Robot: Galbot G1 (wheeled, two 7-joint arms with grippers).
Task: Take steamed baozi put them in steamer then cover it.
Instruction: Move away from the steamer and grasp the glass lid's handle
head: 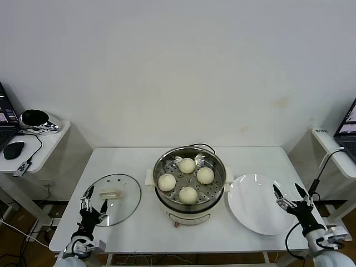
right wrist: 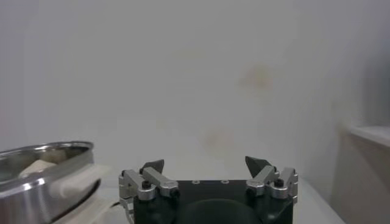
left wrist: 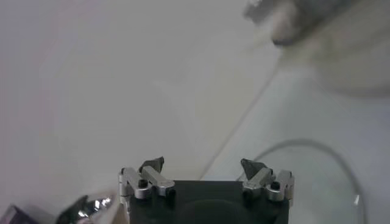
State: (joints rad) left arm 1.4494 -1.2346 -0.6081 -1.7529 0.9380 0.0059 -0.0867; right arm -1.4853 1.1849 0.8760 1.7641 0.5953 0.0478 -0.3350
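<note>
Left side table [head: 53, 133] by the wall: a black mouse [head: 14, 149] and a shiny dark rounded object [head: 34, 118], cabled.

Left gripper [head: 92, 204] raised over the near-left corner of the white table [head: 125, 158], jaws spread wide, nothing between them. It is above the near edge of the cover [head: 111, 199], which lies flat on the table, glass with metal rim, cream handle [head: 109, 194] at its centre, lower than the fingertips. No fingertip touches the rim. Left wrist view: both fingers [left wrist: 152, 165] apart, empty; the cover's rim [left wrist: 304, 145] arcs ahead.

Centre: steamer [head: 189, 159], steel basket on a cream pot base, uncovered. Four steamed baozi [head: 187, 165] rest on its perforated floor, spaced apart. Cover lies just left of the steamer, not touching it.

Right of steamer: flat white plate [head: 257, 214], bare, its edge close beside the pot's handle.

Right gripper [head: 290, 196] at the plate's far-right edge, near the table's right border, jaws wide apart, holding nothing; well apart from the baozi. Right wrist view: fingers [right wrist: 153, 165] spread, steamer rim [right wrist: 42, 159] off to one side with a baozi showing inside
</note>
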